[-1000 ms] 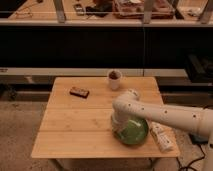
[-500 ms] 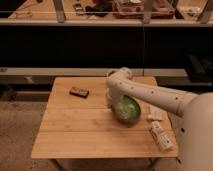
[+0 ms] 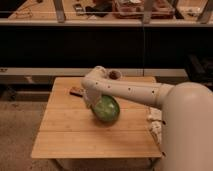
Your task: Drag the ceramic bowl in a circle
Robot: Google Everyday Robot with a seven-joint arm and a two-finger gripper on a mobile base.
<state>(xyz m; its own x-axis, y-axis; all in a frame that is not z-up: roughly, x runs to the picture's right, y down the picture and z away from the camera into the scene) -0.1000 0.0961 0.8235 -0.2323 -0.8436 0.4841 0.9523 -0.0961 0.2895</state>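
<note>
**Camera view: the dragging step.** The green bowl [image 3: 108, 110] is above the wooden table [image 3: 65, 135], near the table's middle. The gripper [image 3: 94, 103] is at the bowl's left rim, at the end of the white arm [image 3: 131, 92]. The arm reaches in from the right and bends down over the bowl. You cannot tell from this view whether the gripper is open or closed. Nor can you tell whether it grips the rim or merely bears on it, because the wrist hides the contact. The bowl lies just right of the gripper and slightly nearer the camera. Its near side is free, and its upper left edge is covered by the wrist.

**How to do the step well (a judgement).**
- Keep the bowl's base flat on the wood; slide it, do not lift it.
- A glossy bowl will likely skid easily and may slip off a loose contact, so apply even pressure and move slowly.
- Trace a round path that closes on itself.

**Neighbours to mind.**
- The white cup [image 3: 115, 75] stands close behind the arm.
- A small dark flat object [image 3: 76, 91] lies just left of the gripper.
- Pale items [image 3: 154, 121] rest at the table's right edge.

Make the circle tight enough to pass between these without a knock, and well inside the table's edges.
</note>
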